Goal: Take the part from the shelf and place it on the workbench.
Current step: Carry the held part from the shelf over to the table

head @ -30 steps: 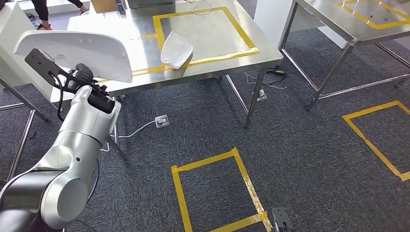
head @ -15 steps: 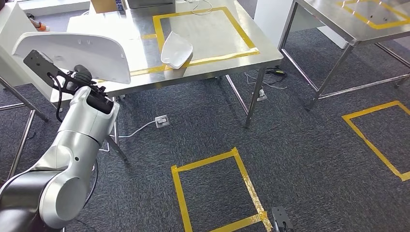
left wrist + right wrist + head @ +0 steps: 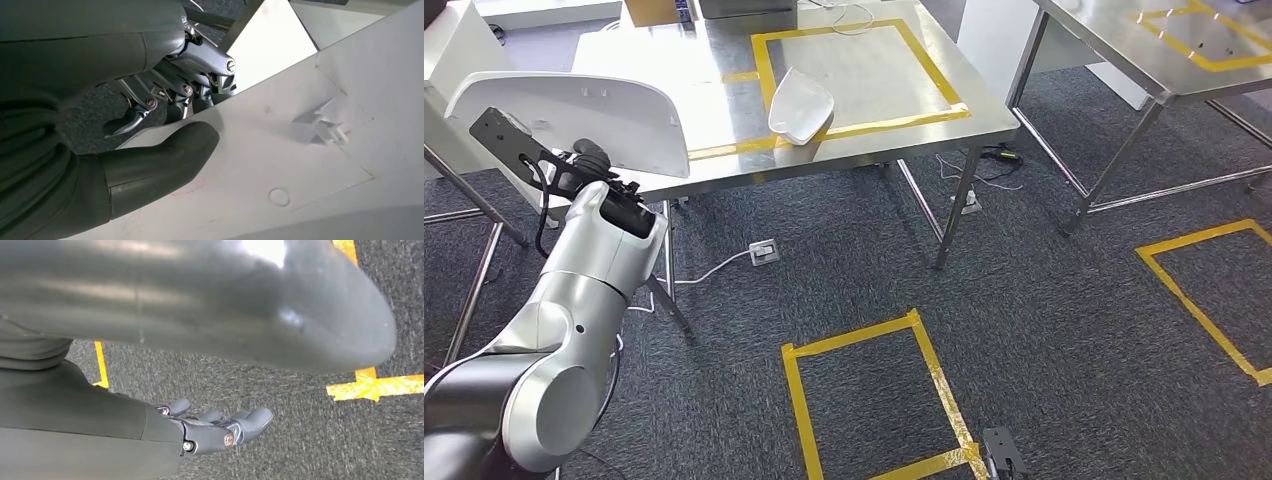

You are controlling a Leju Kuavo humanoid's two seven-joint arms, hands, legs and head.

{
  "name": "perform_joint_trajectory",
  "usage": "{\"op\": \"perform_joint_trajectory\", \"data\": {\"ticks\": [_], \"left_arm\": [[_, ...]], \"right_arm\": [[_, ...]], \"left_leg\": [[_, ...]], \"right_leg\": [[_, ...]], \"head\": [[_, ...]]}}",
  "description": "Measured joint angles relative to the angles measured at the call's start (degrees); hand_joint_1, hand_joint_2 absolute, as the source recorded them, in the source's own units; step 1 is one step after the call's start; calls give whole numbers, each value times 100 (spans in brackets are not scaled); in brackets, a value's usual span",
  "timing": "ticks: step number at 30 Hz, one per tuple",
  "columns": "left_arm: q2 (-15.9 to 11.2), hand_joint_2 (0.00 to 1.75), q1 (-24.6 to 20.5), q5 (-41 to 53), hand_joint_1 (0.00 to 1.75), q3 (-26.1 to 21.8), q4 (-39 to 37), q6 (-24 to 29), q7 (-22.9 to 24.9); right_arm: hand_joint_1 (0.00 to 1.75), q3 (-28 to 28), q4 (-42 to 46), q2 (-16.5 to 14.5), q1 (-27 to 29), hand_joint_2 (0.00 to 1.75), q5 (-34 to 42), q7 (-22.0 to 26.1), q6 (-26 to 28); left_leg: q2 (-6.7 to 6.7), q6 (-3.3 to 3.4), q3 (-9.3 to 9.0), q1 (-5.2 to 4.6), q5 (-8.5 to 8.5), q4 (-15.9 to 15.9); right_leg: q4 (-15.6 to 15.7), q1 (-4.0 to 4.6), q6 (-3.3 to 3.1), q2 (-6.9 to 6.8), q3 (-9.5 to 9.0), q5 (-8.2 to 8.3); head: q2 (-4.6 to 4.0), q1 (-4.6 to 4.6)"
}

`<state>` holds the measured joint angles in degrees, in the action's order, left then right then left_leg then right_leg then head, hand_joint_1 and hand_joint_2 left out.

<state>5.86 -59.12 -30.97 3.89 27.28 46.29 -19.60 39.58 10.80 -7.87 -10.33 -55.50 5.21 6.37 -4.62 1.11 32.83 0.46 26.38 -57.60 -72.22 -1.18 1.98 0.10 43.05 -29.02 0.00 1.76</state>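
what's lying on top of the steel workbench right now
A small white curved part lies on the workbench, across the yellow tape outline. The large white part held by the left robot hand hides the near-left corner.

Yellow tape square (image 3: 879,395) on dark carpet (image 3: 1064,330), floor socket (image 3: 764,251) with white cable, second steel table (image 3: 1124,45)
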Motion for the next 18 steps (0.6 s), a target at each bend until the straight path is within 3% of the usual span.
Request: {"op": "perform_joint_trajectory", "data": {"ticks": [2,4,6,8,10,13,15,16,18], "left_arm": [[2,175,8,3,175,-3,-8,0,-7],[8,175,2,15,175,-4,-9,0,-14],[25,175,0,28,175,-4,-8,0,-15],[39,175,1,36,175,-4,-4,0,-15],[37,175,-10,46,175,-4,-4,0,-15],[-14,175,2,50,175,-8,-34,0,-5],[-50,175,24,50,175,-10,-67,0,3],[-57,175,29,50,175,-11,-78,0,4],[-62,175,26,50,175,-11,-90,0,3]], "right_arm": [[0,0,1,3,0,0,4,4,1],[0,0,1,1,2,0,7,5,1],[0,0,0,-4,19,0,11,4,0],[0,0,1,-2,34,0,15,5,1],[0,0,2,0,12,0,16,8,2],[0,0,1,-7,-8,0,25,9,0],[0,0,0,-9,13,0,30,9,-1],[0,0,0,-9,20,0,30,10,-1],[0,0,0,-13,23,0,27,13,-7]], "left_leg": [[-3,-72,-26,33,64,-50],[-15,-162,-37,41,125,-97],[-19,-257,-62,27,148,-124],[22,-341,-84,48,159,-195],[203,-382,129,80,201,-587],[423,-385,791,75,461,-1473],[444,-359,1014,63,528,-1513],[444,-330,1000,55,396,-1282],[429,-257,834,17,-157,-569]], "right_leg": [[688,-30,16,-6,-294,388],[1236,-16,-23,-10,-540,480],[1321,12,-128,7,-585,404],[1324,4,-230,57,-656,445],[1344,-5,-310,119,-755,416],[1353,5,-371,231,-858,334],[1351,25,-378,301,-951,251],[1349,36,-375,329,-1011,200],[1339,57,-353,368,-1129,90]], "head": [[0,1],[0,1],[0,3],[0,8],[0,13],[0,16],[0,16],[0,16],[0,16]]}}
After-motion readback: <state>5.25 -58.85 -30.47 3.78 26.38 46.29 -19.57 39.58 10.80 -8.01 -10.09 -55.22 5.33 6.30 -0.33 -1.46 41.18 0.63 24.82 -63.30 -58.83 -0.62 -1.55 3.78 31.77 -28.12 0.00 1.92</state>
